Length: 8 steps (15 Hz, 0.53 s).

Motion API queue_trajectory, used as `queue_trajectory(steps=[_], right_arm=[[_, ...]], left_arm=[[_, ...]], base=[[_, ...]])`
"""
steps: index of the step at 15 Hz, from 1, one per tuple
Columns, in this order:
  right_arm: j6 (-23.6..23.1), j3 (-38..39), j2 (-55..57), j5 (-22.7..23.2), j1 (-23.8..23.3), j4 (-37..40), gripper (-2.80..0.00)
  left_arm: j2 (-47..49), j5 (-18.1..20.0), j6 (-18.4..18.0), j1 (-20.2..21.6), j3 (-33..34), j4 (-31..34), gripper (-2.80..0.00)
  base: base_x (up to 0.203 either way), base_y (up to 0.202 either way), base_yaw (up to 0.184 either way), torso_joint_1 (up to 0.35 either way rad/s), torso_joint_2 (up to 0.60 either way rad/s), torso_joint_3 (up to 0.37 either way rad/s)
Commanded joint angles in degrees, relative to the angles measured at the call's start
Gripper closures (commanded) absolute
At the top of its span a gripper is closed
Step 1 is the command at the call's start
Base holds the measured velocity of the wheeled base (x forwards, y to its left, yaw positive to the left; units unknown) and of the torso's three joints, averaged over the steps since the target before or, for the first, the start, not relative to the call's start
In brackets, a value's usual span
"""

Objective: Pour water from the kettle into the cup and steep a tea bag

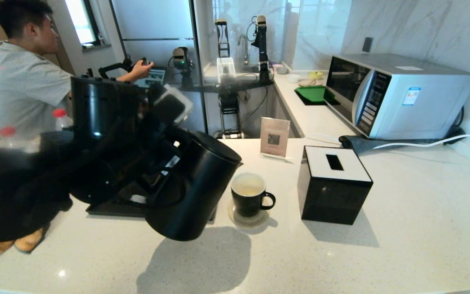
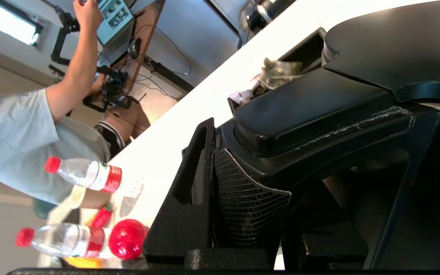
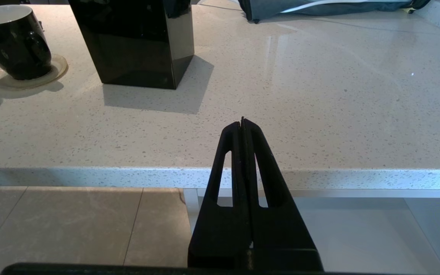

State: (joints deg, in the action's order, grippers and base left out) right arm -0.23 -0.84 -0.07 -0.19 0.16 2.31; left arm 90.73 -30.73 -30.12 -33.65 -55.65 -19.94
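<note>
The left pincer is gripping the handle of the tall matte-black kettle, tilting it toward the small glossy black mug. The mug is already holding pale liquid; steeping is remaining. The right pincer is parked shut, empty, before the worktop.

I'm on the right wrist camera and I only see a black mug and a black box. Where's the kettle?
Observer: The kettle is in the air just left of the cup, tilted with its spout toward it.
Operator: Who's holding it up?
Observer: The left hand is clamped on the handle.
Operator: Is there anything in the cup?
Observer: Yes, the head view shows pale water against the white inside.
</note>
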Motion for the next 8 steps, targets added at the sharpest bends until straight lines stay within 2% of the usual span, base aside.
queue_trajectory(steps=[1,4,8], right_arm=[[-0.03,-0.04,0.07,0.02,0.02,-0.02,0.0],[-0.03,-0.04,0.07,0.02,0.02,-0.02,0.0],[-0.03,0.04,0.07,0.09,0.02,0.05,0.0]], left_arm=[[-2.89,-0.14,1.57,0.74,0.19,-0.18,0.0],[-5.85,-0.1,4.27,3.2,0.19,-0.8,0.0],[-8.29,0.06,4.8,9.43,1.31,-9.65,0.0]], base=[[0.0,0.0,0.0,0.0,0.0,0.0],[0.0,0.0,0.0,0.0,0.0,0.0],[0.0,0.0,0.0,0.0,0.0,0.0]])
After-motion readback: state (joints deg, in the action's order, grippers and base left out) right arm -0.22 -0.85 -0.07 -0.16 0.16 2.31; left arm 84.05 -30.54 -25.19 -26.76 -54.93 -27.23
